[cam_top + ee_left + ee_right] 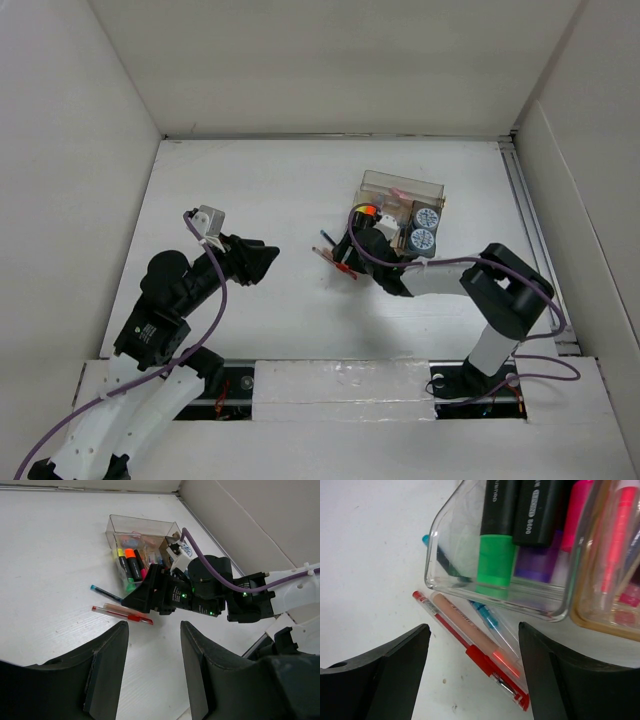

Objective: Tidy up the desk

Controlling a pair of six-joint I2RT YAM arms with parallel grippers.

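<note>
Writing on highlighters: white print runs along the black barrels of the highlighters. On one I read digits like "8600"; the rest is cut off.
Writing on pen: the peach-barrelled pen (462, 622) has dark lettering, too blurred to read.
Round labels: two discs (427, 217) printed in blue and white sit in the organizer's right compartment, their print too small to read.
Right claw (474, 635): my fingers (385, 680) are spread apart with nothing between them. The claw hangs over the loose pens, just beside the organizer's end.
Left claw (155, 630): my fingers are spread apart and empty, well apart from the organizer, facing the pens and my right arm (205, 592).
Desk (260, 190): a flat, matte white top under everything, closed in by white panel walls.
Organizer (445, 545): a clear plastic box with thin walls, rounded corners and several compartments, one tinted amber. It stands on the desk's right half.
Loose pens: the red pen (470, 652) and the peach one lie side by side, touching. The teal pen (487, 617) runs to the organizer's corner; I cannot tell whether it goes under it or lies beside it.
Highlighters: a green-capped one (495, 560), a purple cap (537, 562) and a pink one (575, 515) lie in the near compartment. A yellow one (121, 562) and an orange one (132, 562) show in the left wrist view.
In the way: in that view my right arm's black wrist and its purple cable (215, 575) cover the organizer's right side.
</note>
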